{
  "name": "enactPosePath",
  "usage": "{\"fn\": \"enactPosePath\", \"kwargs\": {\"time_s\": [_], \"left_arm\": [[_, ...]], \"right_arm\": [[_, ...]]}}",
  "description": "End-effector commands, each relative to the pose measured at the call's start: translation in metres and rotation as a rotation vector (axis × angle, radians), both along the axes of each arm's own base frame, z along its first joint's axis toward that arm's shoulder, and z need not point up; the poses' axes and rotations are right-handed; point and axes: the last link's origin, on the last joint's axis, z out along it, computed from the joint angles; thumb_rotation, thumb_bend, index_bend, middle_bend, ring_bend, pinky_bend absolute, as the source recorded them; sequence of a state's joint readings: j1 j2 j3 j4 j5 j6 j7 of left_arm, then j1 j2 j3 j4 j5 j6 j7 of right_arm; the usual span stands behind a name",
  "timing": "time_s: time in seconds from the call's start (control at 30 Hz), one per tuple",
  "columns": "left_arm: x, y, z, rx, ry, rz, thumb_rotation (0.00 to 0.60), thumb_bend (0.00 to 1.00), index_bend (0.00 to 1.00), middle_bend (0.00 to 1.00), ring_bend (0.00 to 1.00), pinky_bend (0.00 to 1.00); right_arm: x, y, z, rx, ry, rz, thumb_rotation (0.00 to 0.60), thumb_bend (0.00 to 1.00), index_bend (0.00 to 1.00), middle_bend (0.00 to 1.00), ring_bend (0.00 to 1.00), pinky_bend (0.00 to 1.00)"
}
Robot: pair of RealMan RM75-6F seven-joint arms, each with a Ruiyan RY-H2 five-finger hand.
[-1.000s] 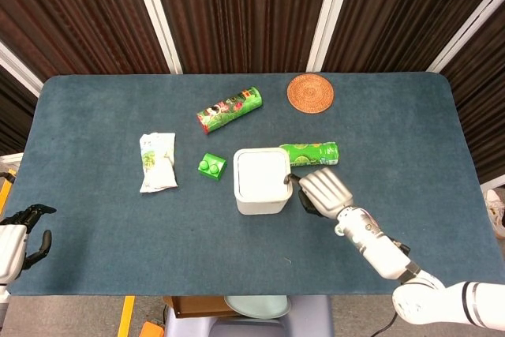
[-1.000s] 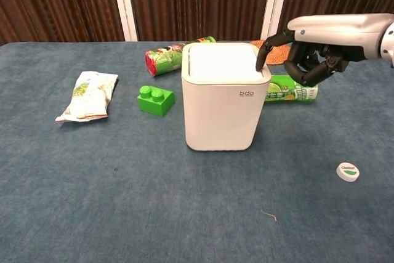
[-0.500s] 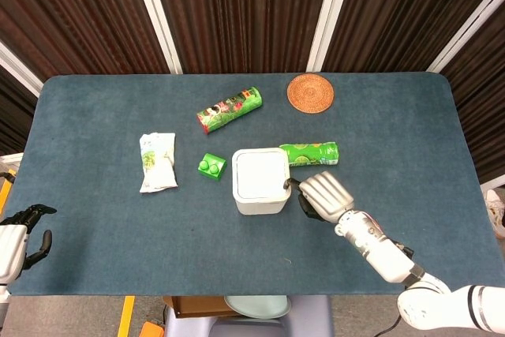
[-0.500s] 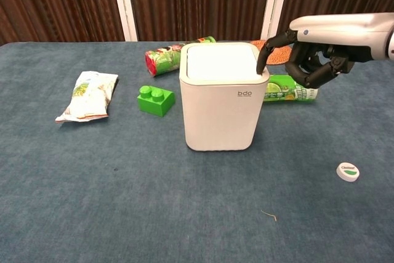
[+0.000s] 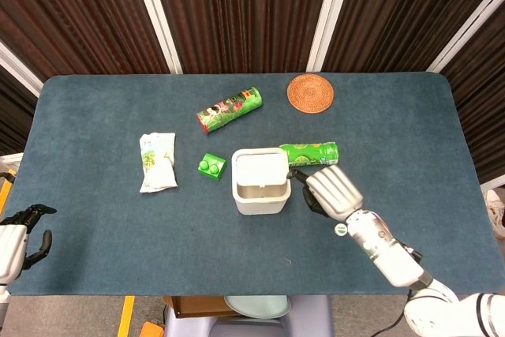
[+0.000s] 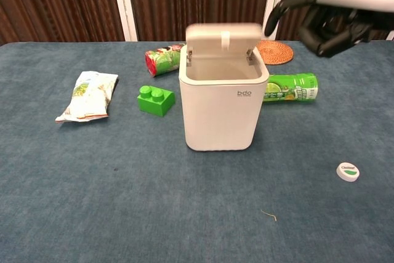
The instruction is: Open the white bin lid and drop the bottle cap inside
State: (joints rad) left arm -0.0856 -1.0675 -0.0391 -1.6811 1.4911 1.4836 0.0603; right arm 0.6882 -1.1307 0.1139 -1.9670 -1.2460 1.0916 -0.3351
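The white bin (image 6: 223, 106) stands mid-table with its lid (image 6: 221, 36) swung up at the back, blurred, and the inside showing; the head view shows the bin (image 5: 260, 195) from above. A white bottle cap (image 6: 348, 172) with a green mark lies on the cloth at the bin's front right; in the head view the cap (image 5: 340, 230) peeks out beside my right wrist. My right hand (image 6: 326, 16) hovers above and to the right of the bin, fingers curled, one reaching toward the lid, holding nothing. My left hand (image 5: 24, 241) hangs off the table's near left corner, fingers apart, empty.
A green block (image 6: 155, 100) sits left of the bin, with a snack packet (image 6: 89, 93) further left. A printed tube (image 6: 169, 56) lies behind the bin and a green can (image 6: 289, 87) lies on its right. A woven coaster (image 6: 275, 52) is at the back right.
The bin lid, flat and closed under my right fingertip before, has sprung up. My right hand has risen away from the bin. The left hand has not moved.
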Motion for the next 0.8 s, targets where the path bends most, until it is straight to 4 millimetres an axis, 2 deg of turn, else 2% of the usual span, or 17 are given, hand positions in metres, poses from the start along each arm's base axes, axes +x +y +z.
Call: {"fn": "enactPosePath", "kwargs": {"time_s": [0.03, 0.27, 0.43, 0.47, 0.6, 0.7, 0.8], "left_arm": [[0.000, 0.000, 0.000, -0.001, 0.001, 0.001, 0.600, 0.55, 0.33, 0.29, 0.36, 0.47], [0.000, 0.000, 0.000, 0.000, 0.001, 0.002, 0.600, 0.55, 0.33, 0.29, 0.36, 0.47], [0.001, 0.000, -0.001, -0.003, 0.004, 0.003, 0.600, 0.55, 0.33, 0.29, 0.36, 0.47], [0.001, 0.000, -0.001, -0.003, 0.005, 0.002, 0.600, 0.55, 0.33, 0.29, 0.36, 0.47], [0.001, 0.000, -0.002, -0.004, 0.007, 0.001, 0.600, 0.55, 0.33, 0.29, 0.36, 0.47], [0.001, 0.000, -0.002, -0.006, 0.009, 0.001, 0.600, 0.55, 0.33, 0.29, 0.36, 0.47], [0.001, 0.000, -0.002, -0.006, 0.008, 0.001, 0.600, 0.55, 0.33, 0.29, 0.36, 0.47]], "right_arm": [[-0.008, 0.012, 0.017, -0.075, -0.024, 0.014, 0.600, 0.81, 0.42, 0.92, 0.90, 0.78], [-0.047, 0.041, 0.036, -0.137, 0.027, -0.030, 0.600, 0.81, 0.41, 0.92, 0.90, 0.78], [-0.077, 0.057, 0.033, -0.128, 0.108, -0.073, 0.600, 0.79, 0.41, 0.92, 0.90, 0.78], [-0.084, 0.059, 0.030, -0.116, 0.126, -0.085, 0.600, 0.75, 0.42, 0.92, 0.90, 0.78], [-0.101, 0.062, 0.022, -0.081, 0.155, -0.103, 0.600, 0.48, 0.44, 0.92, 0.91, 0.79], [-0.112, 0.061, 0.015, -0.072, 0.156, -0.100, 0.600, 0.38, 0.47, 0.94, 0.93, 0.82], [-0.122, 0.060, 0.008, -0.064, 0.151, -0.096, 0.600, 0.32, 0.49, 0.95, 0.95, 0.84]]}}
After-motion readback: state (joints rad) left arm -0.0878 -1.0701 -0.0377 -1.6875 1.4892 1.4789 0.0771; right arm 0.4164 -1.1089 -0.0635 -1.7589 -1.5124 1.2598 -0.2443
